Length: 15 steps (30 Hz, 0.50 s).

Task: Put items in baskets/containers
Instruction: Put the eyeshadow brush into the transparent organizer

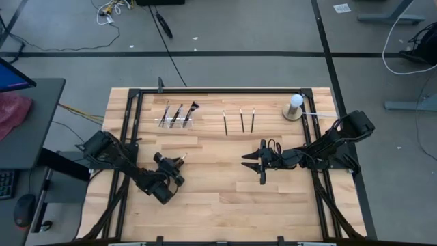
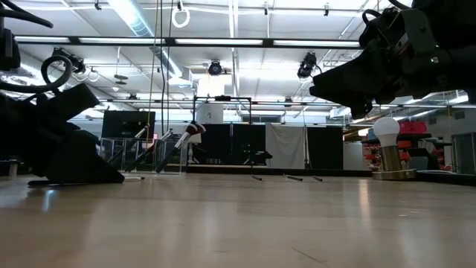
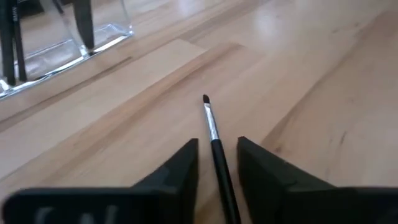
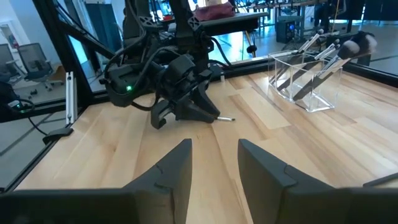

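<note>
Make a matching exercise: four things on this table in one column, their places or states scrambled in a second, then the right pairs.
1. clear holder
2. three loose brushes
3. left gripper
4. white bulb

a. lying in a row on bare wood
b. on a round base near the far right corner
c. has brushes leaning inside
d. fingers either side of a brush

Pairs: 1-c, 2-a, 3-d, 4-b

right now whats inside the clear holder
Three dark-handled brushes lean inside the clear holder, one with a big bristle head. Their lower ends are hard to make out, so a smaller brush behind them cannot be ruled out.
</note>
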Each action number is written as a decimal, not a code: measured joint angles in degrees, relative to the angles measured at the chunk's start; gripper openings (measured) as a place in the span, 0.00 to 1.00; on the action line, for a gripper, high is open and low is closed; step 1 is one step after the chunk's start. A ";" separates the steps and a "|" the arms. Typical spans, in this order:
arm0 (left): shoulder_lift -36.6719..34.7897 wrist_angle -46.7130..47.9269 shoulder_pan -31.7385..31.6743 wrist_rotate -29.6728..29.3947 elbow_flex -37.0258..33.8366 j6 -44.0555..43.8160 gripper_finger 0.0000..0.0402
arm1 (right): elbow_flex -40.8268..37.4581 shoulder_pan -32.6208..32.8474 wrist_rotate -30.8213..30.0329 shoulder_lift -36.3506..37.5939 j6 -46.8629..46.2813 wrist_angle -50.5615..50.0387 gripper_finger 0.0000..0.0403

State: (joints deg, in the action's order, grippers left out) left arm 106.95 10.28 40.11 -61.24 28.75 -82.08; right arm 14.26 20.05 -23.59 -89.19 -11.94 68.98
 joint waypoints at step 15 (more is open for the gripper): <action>-0.56 -3.14 2.73 0.19 -0.41 2.05 0.04 | 0.00 0.00 0.00 0.00 0.17 -0.06 0.33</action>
State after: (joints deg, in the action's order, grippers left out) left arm 106.39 7.14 42.83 -61.05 28.34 -80.03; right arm 14.26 20.05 -23.59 -89.19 -11.77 68.93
